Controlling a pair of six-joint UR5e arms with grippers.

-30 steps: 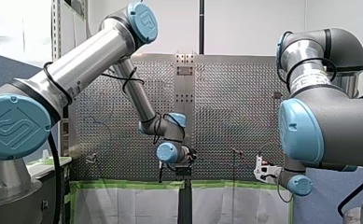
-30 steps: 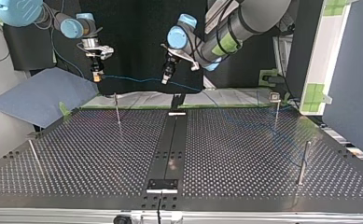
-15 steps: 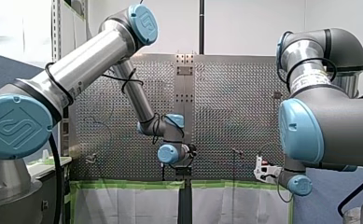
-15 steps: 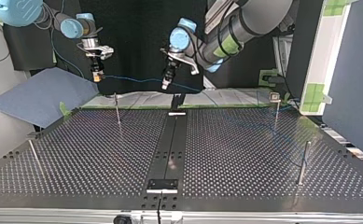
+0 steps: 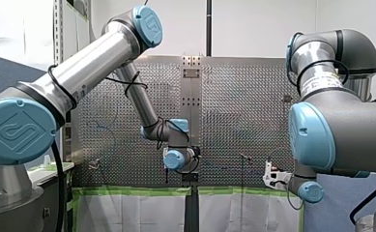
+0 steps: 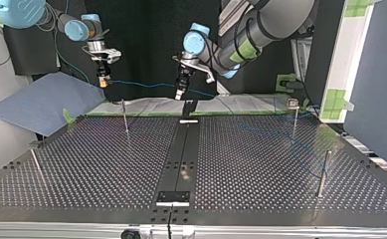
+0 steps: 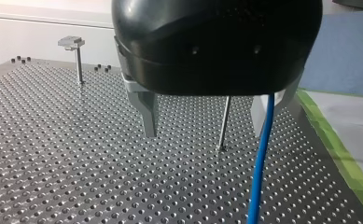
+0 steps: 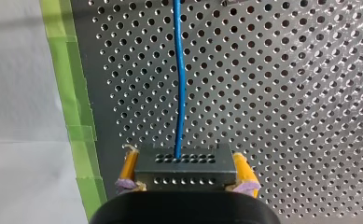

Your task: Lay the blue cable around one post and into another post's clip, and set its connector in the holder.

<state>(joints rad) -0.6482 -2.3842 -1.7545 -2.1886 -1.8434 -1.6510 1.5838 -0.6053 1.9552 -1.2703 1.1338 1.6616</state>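
Note:
My right gripper (image 8: pixel 184 155) is shut, its yellow pads clamped on the dark connector block (image 8: pixel 184 167). From the block the blue cable (image 8: pixel 179 84) runs straight ahead over the perforated table. In the top view my right gripper (image 6: pixel 102 79) hangs at the back left, and the cable (image 6: pixel 141 84) spans across to my left gripper (image 6: pixel 180 94). My left gripper (image 7: pixel 204 134) is open above the table. The cable (image 7: pixel 259 163) passes just inside one of its metal fingers (image 7: pixel 147 114), not gripped. A thin post (image 7: pixel 223 122) stands ahead between the fingers.
A clip-topped post (image 6: pixel 294 113) stands at the top view's back right, a plain post (image 6: pixel 323 173) nearer on the right, thin posts (image 6: pixel 125 117) on the left. A black strip (image 6: pixel 183 149) runs down the middle, with a bracket (image 6: pixel 172 197) at its near end. Green tape (image 8: pixel 69 93) edges the table.
My left gripper has swung its wrist round and shifted slightly toward the top view's right, now pointing down over the cable. My right arm has stayed put with the connector.

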